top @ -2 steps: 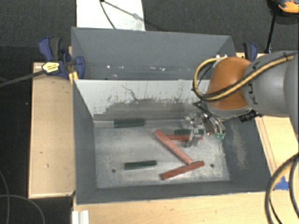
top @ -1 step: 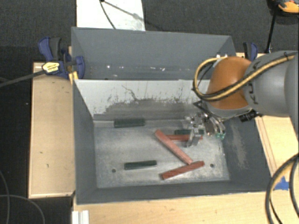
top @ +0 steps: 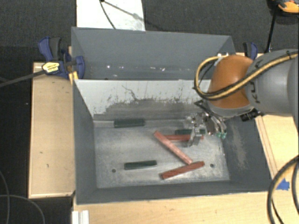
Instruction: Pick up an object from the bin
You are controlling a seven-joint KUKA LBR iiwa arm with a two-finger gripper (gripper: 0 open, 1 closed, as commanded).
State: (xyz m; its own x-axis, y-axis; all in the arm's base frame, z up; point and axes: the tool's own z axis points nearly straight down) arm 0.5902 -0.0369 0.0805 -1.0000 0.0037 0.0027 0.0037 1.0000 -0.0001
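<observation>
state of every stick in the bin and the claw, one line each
upper green stick, flat, near the back of the bin
lower green stick, flat, alone
pink stick, flat, diagonal, end by red-brown stick
red-brown stick, flat, near front
claw, low, right of pink stick

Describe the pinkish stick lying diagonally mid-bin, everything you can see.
The pinkish stick is a long, slim, straight bar, matte pale red, and looks intact. It lies flat on the bin floor, right of centre, slanting from upper left to lower right. Its upper end sits just left of the end effector, beside a shorter red piece; I cannot tell whether they touch. Its lower end reaches the darker red-brown stick, touching it or nearly so.
</observation>
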